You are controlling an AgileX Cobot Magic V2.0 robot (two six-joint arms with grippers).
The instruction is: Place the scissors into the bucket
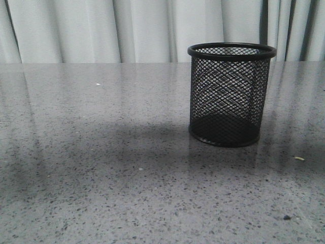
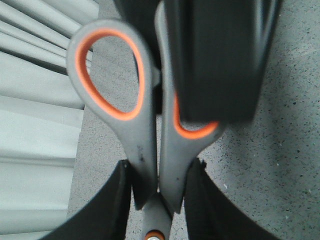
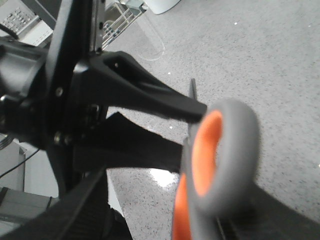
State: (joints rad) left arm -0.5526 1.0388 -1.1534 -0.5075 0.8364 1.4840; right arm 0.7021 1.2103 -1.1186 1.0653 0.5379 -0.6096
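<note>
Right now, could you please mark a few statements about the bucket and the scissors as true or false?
1. The bucket stands upright on the table. True.
2. The scissors already lie inside the bucket. False: the bucket is empty, and the left hand grips the scissors just below the handle loops.
3. The scissors' handle loops are lined in orange. True.
4. The bucket has solid blue walls. False: its walls are black see-through wire mesh.
</note>
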